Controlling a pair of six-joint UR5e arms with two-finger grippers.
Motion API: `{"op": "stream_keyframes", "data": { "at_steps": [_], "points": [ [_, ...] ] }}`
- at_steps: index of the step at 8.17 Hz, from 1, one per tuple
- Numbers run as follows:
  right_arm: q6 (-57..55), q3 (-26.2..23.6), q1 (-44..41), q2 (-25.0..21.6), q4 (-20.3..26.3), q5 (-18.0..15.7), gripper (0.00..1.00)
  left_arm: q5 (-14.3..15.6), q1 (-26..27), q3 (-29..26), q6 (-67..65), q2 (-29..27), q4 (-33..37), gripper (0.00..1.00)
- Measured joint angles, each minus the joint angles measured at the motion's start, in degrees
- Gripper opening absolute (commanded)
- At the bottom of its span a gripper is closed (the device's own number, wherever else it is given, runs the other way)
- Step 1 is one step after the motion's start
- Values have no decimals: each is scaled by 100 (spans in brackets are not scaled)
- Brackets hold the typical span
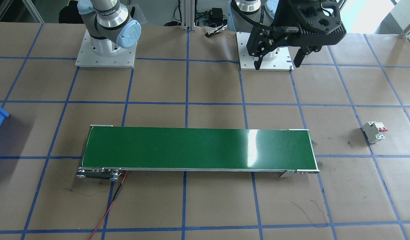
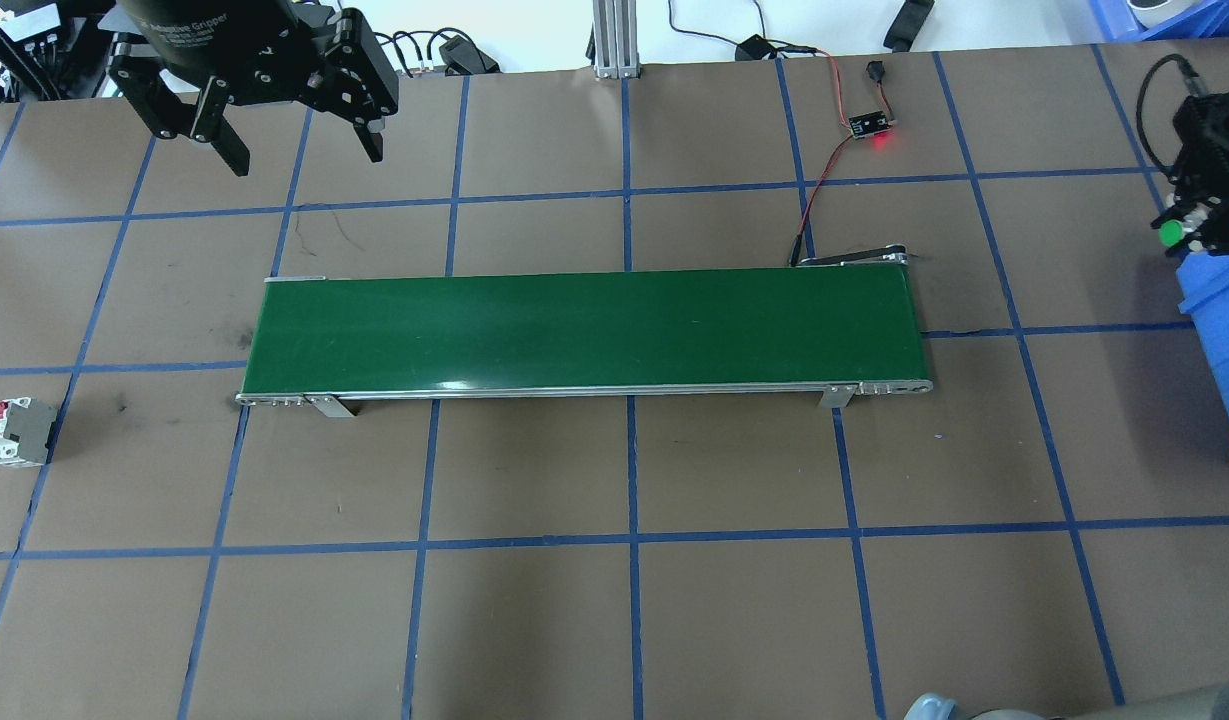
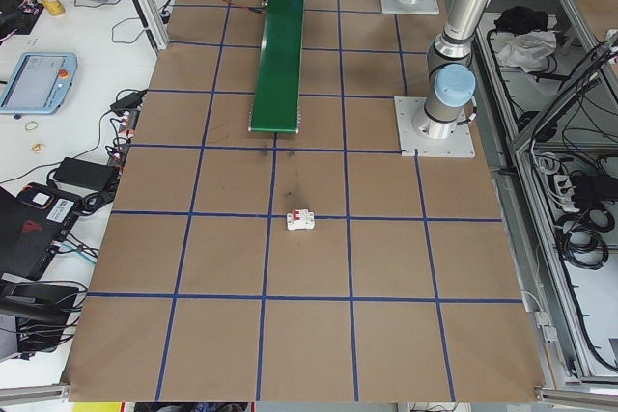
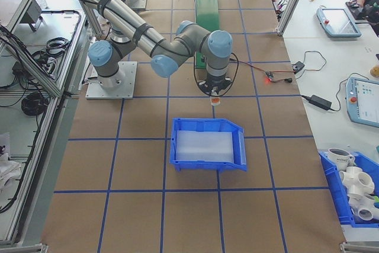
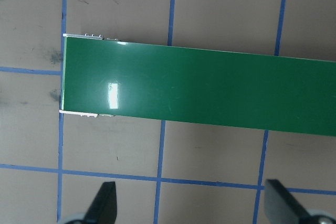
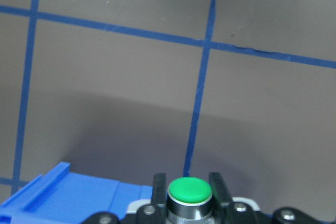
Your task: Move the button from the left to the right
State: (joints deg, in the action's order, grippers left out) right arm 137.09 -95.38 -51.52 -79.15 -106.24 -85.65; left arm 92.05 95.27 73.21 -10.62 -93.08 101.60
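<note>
My right gripper [image 6: 190,192] is clamped on the button [image 6: 190,191], green cap up, held near the bench's right edge beside the rim of the blue bin [image 6: 68,195]. Farther off, the green conveyor [image 2: 584,330] lies mid-bench. My left gripper [image 2: 296,150] hangs released, jaws spread, over the conveyor's left end.

- Both arms are built of silver-grey tubes with pale blue round joint caps [image 4: 219,42]; each stands on a square white base plate [image 1: 106,52] fixed with small screws.
- The left end effector [image 2: 296,150] is matt black, with two slim black fingers [image 5: 103,203] on linked bars and white lettering on its round body.
- The right end effector [image 6: 189,195] is black too, with a black cable [image 2: 1154,85] looping off its wrist.
</note>
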Motion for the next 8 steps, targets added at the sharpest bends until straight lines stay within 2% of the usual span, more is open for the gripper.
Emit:
{"op": "stream_keyframes", "data": {
  "at_steps": [2,5,8],
  "points": [
    [1565,189,773,43,452,-21,0,-3,0,0,-1,6,3,100],
    [3625,344,1498,264,1061,-148,0,-3,0,0,-4,30,0,100],
    [4240,582,1948,746,1399,-168,0,-7,0,0,-6,47,0,100]
  ]
}}
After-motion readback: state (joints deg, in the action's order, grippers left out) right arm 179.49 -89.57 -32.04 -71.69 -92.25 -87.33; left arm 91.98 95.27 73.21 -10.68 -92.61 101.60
